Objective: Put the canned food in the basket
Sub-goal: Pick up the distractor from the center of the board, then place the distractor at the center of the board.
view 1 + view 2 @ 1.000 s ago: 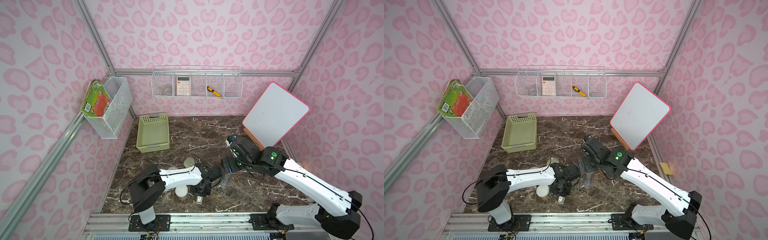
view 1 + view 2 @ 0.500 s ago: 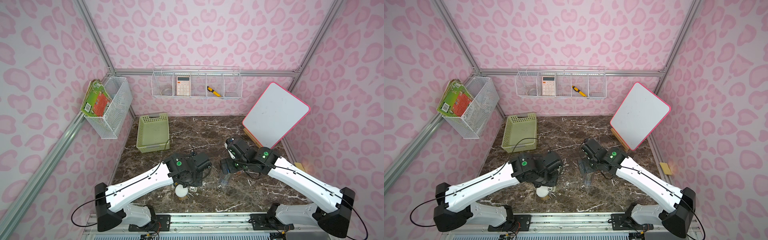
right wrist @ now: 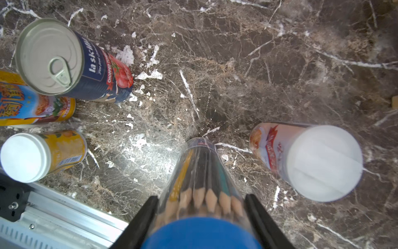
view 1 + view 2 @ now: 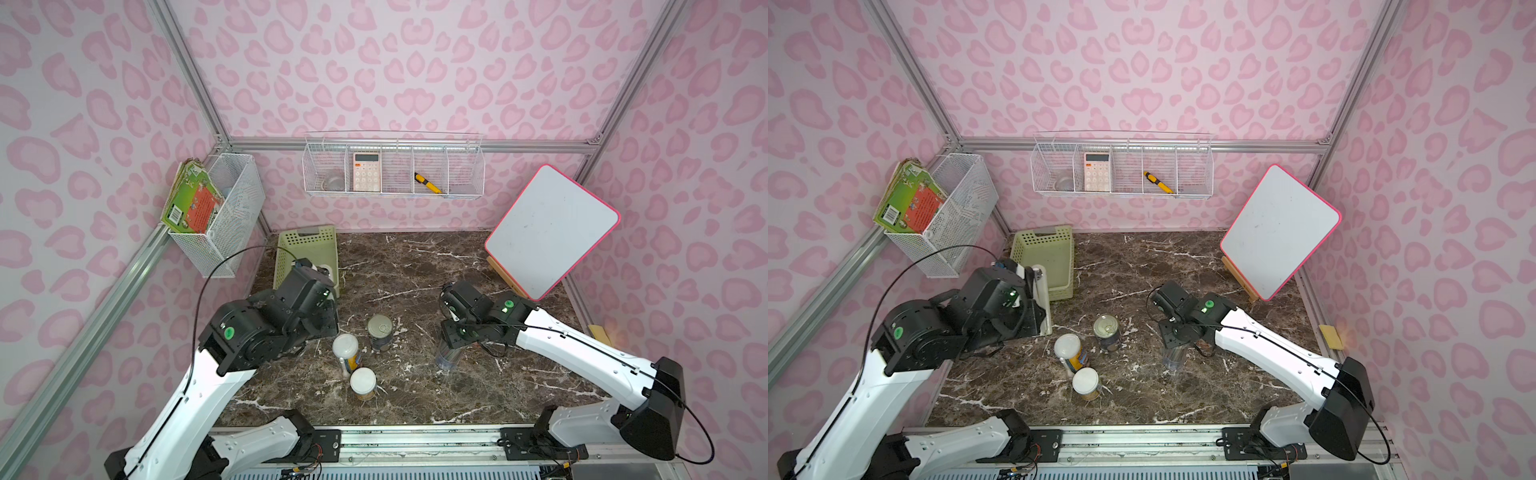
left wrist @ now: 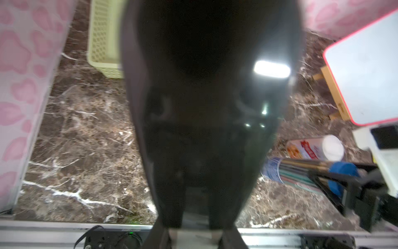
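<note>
Pinching the pencil jar (image 3: 200,163) tight in my right gripper (image 3: 201,197), I am likely clearing it away from the red-labelled can (image 3: 301,159); my left gripper's (image 4: 322,276) hold I cannot tell.

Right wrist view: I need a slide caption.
Jaws clamp a blue-lidded pencil jar; four cans stand on marble nearby.

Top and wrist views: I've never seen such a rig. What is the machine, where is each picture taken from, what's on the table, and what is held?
Two robot arms work at a marble table. Two pictures look down from overhead; two come from wrist cameras. Four food cans stand there: a dark can, an orange-labelled can, a yellow-labelled can and, in the right wrist view, a red-labelled can. The right hand is shut on a clear pencil jar. The left hand is raised near the green basket; its wrist view is mostly dark, so whether it holds anything is unclear.
</note>
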`<state>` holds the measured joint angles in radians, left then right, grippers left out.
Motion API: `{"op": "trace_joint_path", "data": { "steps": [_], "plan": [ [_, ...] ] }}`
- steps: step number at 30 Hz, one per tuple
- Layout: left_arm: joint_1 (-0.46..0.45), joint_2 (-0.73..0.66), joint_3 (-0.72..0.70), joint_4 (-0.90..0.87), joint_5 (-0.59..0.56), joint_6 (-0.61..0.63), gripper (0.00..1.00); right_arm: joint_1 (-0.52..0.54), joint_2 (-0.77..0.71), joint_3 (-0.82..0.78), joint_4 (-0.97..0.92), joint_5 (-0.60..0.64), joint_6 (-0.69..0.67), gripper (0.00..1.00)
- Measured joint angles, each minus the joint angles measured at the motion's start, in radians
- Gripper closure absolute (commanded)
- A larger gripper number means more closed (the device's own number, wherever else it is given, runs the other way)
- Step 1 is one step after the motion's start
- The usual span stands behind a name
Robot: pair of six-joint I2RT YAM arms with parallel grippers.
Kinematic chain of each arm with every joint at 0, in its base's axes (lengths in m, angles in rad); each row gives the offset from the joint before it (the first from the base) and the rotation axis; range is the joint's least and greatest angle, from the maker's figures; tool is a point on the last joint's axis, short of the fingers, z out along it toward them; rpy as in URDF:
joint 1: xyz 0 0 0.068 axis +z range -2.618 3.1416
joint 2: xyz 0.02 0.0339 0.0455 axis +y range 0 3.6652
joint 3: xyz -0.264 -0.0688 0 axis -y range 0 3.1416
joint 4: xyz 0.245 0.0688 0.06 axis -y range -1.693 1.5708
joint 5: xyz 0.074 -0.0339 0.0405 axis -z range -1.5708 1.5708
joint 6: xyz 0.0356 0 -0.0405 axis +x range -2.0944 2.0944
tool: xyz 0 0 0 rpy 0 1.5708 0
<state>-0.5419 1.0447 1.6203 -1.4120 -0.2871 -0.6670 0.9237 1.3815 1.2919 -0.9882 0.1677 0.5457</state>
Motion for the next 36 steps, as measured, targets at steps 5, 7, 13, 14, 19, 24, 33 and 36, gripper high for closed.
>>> {"op": "trace_joint_path", "data": {
  "steps": [5,7,13,14,19,24,33,36],
  "plan": [
    [0.311,-0.003,0.002,0.005,0.064,0.12,1.0,0.017,0.001,0.34,-0.127,0.065,-0.003,0.77],
    [0.466,0.006,-0.014,0.025,0.105,0.171,1.0,-0.016,0.018,0.519,-0.166,0.081,-0.028,0.76],
    [0.797,0.041,-0.199,0.155,0.234,0.261,1.0,-0.309,0.024,0.683,-0.264,0.085,-0.157,0.75],
    [0.837,0.04,-0.233,0.176,0.251,0.272,1.0,-0.356,0.02,0.678,-0.282,0.087,-0.171,0.74],
    [0.93,0.06,-0.371,0.29,0.258,0.281,1.0,-0.54,-0.013,0.629,-0.327,0.134,-0.22,0.74],
    [0.978,0.103,-0.464,0.402,0.243,0.283,1.0,-0.747,-0.053,0.408,-0.259,0.139,-0.261,0.72],
    [1.063,0.219,-0.554,0.57,0.257,0.242,1.0,-1.001,-0.105,0.031,-0.064,0.047,-0.314,0.72],
    [1.072,0.244,-0.589,0.598,0.259,0.224,1.0,-1.017,-0.081,-0.038,0.0,0.016,-0.315,0.72]
  ]
}}
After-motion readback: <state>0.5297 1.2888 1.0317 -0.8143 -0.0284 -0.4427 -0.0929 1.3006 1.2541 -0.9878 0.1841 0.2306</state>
